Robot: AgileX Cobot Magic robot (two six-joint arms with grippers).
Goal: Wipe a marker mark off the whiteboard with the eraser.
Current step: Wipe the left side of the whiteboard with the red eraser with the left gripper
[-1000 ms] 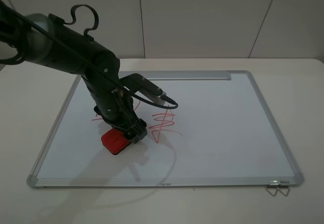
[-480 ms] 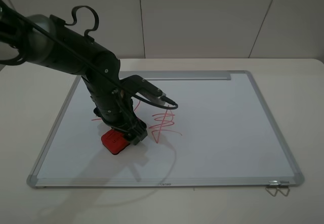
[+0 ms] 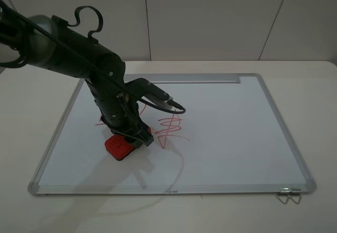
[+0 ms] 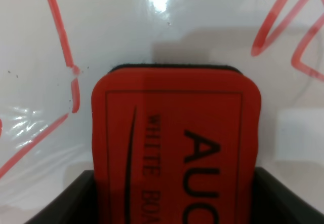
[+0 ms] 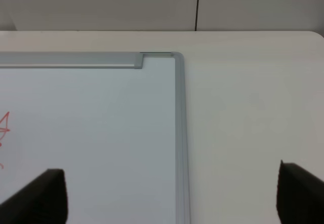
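Printed in black on the red top of the eraser, seen from the left wrist: large capitals "AUC", cut short by the picture's edge. Beside that, in smaller thin capitals running the same way: "WHITE BOA", likewise cut short, the middle letters crowded and hard to tell apart. Both lines lying sideways in that view, set inside a thin black rectangle, with 1 long curved black stroke next to the small line. From the high camera, too small to read on the eraser's top. On the near frame strip of the board, at its middle: 1 tiny dark mark, unreadable
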